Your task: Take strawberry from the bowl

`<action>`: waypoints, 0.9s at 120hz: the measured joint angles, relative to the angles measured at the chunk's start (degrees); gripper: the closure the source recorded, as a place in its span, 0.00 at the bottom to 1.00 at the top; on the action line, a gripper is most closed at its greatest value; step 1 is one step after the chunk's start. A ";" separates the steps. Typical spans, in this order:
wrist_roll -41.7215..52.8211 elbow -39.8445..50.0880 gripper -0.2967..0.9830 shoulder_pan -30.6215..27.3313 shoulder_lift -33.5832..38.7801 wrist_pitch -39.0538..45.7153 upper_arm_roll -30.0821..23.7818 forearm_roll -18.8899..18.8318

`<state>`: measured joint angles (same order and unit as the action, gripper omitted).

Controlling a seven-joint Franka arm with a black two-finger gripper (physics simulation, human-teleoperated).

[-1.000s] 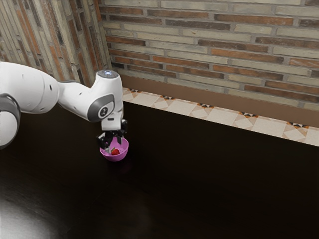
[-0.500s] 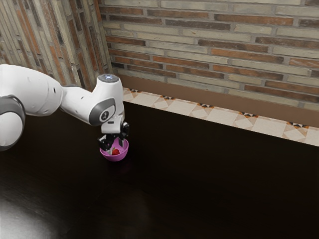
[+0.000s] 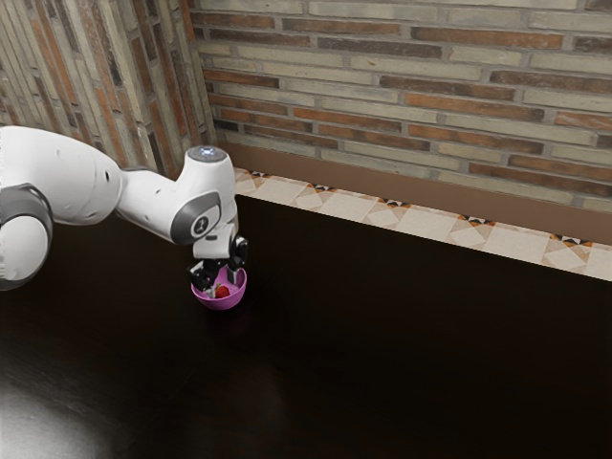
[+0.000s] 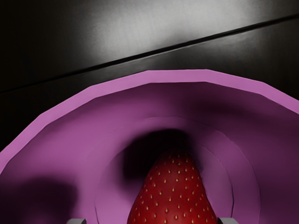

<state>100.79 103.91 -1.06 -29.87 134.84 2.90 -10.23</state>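
Observation:
In the exterior view my gripper (image 3: 222,282) is lowered into the pink bowl (image 3: 221,303), its two fingers standing apart. The red strawberry (image 3: 223,292) lies inside the bowl, between and just below the fingertips. The wrist view has the strawberry (image 4: 174,196) large on the floor of the bowl (image 4: 154,77). Two grey fingertips of my open gripper (image 4: 152,221) peek in on either side of the fruit: one has a visible gap to it, the other is close beside it, and contact there is unclear.
The bowl stands on a dark table (image 3: 382,335). Behind the table's far edge are a strip of patterned tiles (image 3: 421,222) and a brick wall (image 3: 402,96). My arm reaches in from the exterior view's left.
My hand has sunk a little deeper toward the strawberry, mostly in the first half second, and has tilted slightly. The bowl and strawberry have stayed in place.

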 joint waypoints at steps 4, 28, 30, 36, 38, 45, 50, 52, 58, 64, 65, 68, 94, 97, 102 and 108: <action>-0.09 0.00 0.48 0.00 -0.09 0.08 -0.01 -0.09; -0.27 0.00 0.55 0.03 -0.29 0.51 0.00 -0.21; -0.28 0.00 0.56 0.03 -0.29 0.53 0.01 -0.20; -0.29 0.01 0.59 0.05 -0.31 0.60 0.00 -0.17; -0.29 0.01 0.60 0.05 -0.31 0.62 -0.02 -0.15; -0.26 0.00 0.63 0.07 -0.31 0.79 0.00 0.31; -0.21 0.00 0.65 0.06 -0.29 0.94 0.00 0.61; -0.18 0.00 0.66 0.04 -0.27 1.01 -0.02 0.72; -0.10 0.00 0.67 0.02 -0.24 1.18 -0.01 0.97; -0.02 0.03 0.68 0.01 -0.18 1.34 -0.01 1.14; -0.01 0.05 0.68 0.01 -0.15 1.37 -0.01 1.21; 0.03 0.15 0.68 0.01 -0.08 1.44 0.00 1.42; 0.16 5.40 0.72 0.16 5.48 2.33 0.00 3.44; 0.07 6.84 0.72 0.31 7.23 2.42 -0.03 3.57; -0.16 9.22 0.72 0.55 10.11 2.55 -0.11 3.74; -0.52 12.29 0.72 1.03 13.89 2.68 -0.26 3.89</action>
<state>100.27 116.19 -0.03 -15.98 137.52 2.64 -6.34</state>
